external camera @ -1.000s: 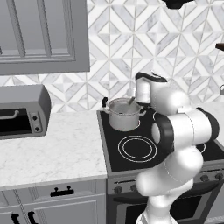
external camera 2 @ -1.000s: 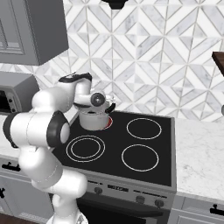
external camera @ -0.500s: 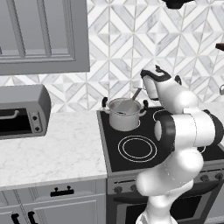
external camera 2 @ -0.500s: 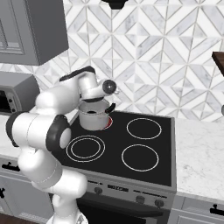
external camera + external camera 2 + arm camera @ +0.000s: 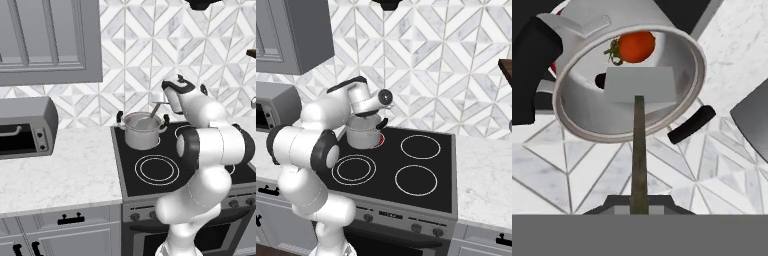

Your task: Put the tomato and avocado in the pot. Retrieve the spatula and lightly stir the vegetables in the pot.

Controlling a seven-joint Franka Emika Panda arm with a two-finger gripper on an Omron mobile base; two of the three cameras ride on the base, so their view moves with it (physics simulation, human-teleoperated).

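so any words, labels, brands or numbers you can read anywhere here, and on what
None can be read.
Stove front panel: a small dark mark between the knobs, too blurred to read.
Pot, spatula, tomato, toaster oven, cabinets: no text shows.

A shiny steel pot (image 5: pixel 142 131) with black side handles is seen on the stove's rear burner. Inside it, a red tomato (image 5: pixel 635 46) and the spatula (image 5: pixel 640 85)'s flat grey blade are visible.
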